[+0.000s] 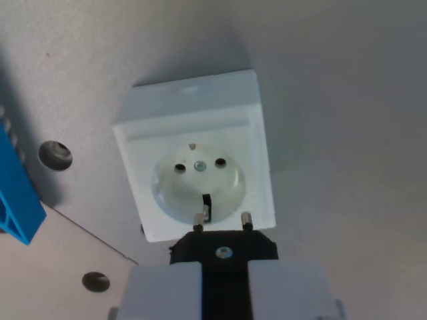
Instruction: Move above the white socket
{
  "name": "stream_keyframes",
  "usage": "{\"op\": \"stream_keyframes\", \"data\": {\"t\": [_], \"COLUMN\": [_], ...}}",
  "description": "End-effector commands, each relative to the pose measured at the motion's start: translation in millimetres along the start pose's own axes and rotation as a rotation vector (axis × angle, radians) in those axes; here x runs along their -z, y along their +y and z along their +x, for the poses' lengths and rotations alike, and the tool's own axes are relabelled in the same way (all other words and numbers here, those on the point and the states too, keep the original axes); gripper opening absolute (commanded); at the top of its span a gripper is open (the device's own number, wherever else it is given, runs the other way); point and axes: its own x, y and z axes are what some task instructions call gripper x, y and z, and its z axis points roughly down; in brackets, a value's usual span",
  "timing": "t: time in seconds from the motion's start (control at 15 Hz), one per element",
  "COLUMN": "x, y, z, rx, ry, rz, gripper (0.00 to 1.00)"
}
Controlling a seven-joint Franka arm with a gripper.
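Observation:
The white socket (197, 160) is a square box lying on the grey surface, in the middle of the wrist view. Its round recess faces the camera and shows two pin holes and a centre screw. At the bottom of the view my gripper (223, 270) is shut on a black plug (223, 248), which sits between the white fingers (163, 290). The plug's two metal pins (245, 220) point toward the socket and overlap its lower edge in the picture. How high the pins stand above the socket cannot be told.
A blue plastic part (17, 193) juts in at the wrist view's left edge. Two round holes (55, 155) (95, 281) are set in the grey plate, and a seam runs diagonally across the lower left.

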Motion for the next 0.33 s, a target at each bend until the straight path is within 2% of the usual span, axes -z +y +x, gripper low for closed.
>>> {"op": "stream_keyframes", "data": {"t": [0.07,0.33], "x": [-9.5,-14.1], "y": [-6.5,-10.2], "z": [-2.7,-2.2], "rx": [0.066,0.056], "ry": [0.08,0.08], "rz": [-0.076,-0.081], "gripper": [0.0,0.0]}}
